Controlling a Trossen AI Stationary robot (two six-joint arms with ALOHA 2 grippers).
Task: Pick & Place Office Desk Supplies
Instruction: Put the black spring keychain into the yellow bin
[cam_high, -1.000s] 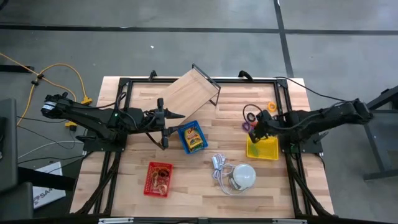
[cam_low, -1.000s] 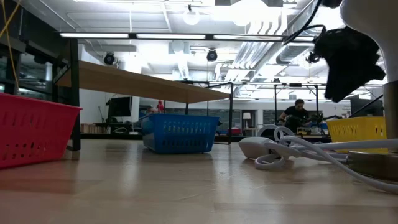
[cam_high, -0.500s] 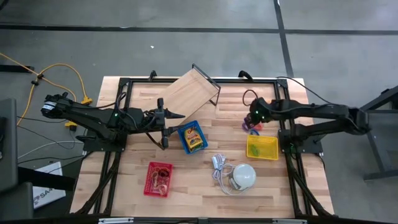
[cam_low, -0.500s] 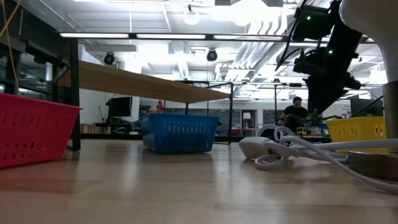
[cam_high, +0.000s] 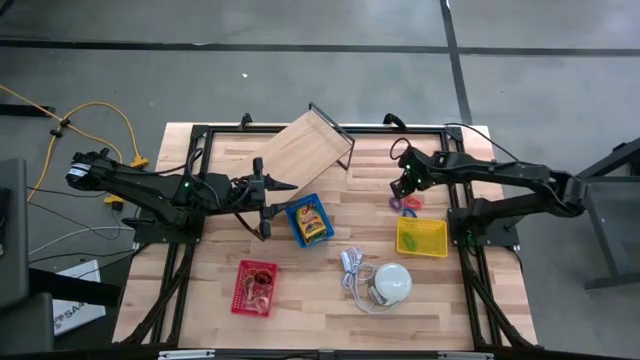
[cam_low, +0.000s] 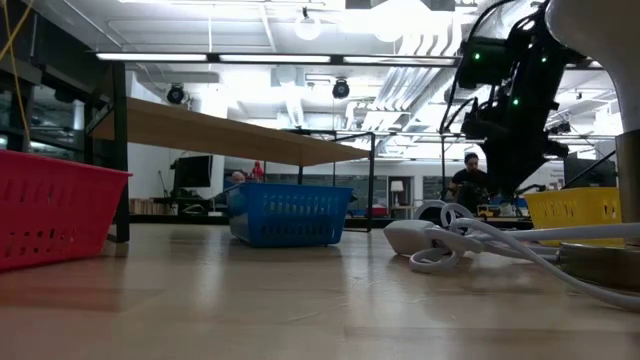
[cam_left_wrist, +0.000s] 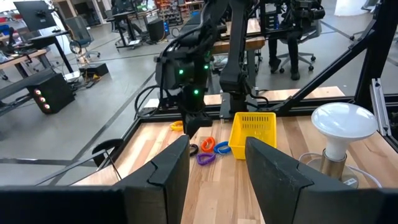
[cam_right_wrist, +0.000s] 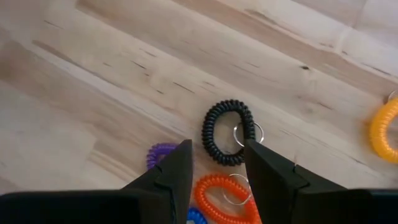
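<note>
You have three baskets on the table: a red basket (cam_high: 255, 288) near the front left, a blue basket (cam_high: 310, 221) in the middle with a yellow-green printed packet (cam_high: 314, 220) inside, and a yellow basket (cam_high: 421, 238) on the right. The loose supplies are spiral wrist coils with key rings, lying on the bare wood just behind the yellow basket. Your right wrist view shows five: one black coil (cam_right_wrist: 227, 132), one orange coil (cam_right_wrist: 225, 196), one purple coil (cam_right_wrist: 160, 154), a sliver of a blue coil (cam_right_wrist: 195, 216), and one yellow coil (cam_right_wrist: 384, 129) off apart from the rest.

Your right gripper (cam_high: 403, 188) hangs directly over the black coil, fingers (cam_right_wrist: 173, 172) spread apart and holding nothing. Your left gripper (cam_high: 262, 197) waits beside the blue basket, fingers parted and empty.

One white dome (cam_high: 392, 283) with a coiled white cord (cam_high: 354, 269) sits toward the front. A tilted wooden board (cam_high: 305, 150) stands at the back.

The table (cam_high: 330, 300) is pale wood planks in a black frame on a grey floor. Beyond it, a bright workshop with desks and one person (cam_low: 470, 183) seated far back.
</note>
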